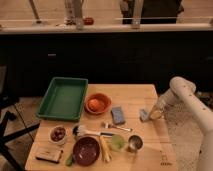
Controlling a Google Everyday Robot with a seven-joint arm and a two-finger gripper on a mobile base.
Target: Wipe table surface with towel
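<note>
The table surface is a light wood plank top in the middle of the camera view. The towel, a small crumpled blue-grey scrap, lies on it near the right edge. My gripper is low over the table, right against the towel's right side, at the end of the white arm that reaches in from the right. The towel's right part is hidden by the gripper.
A flat blue-grey pad lies left of the towel. Also on the table are a green tray, an orange bowl, a metal cup, a green cup, a dark red bowl and cutlery. A dark counter stands behind.
</note>
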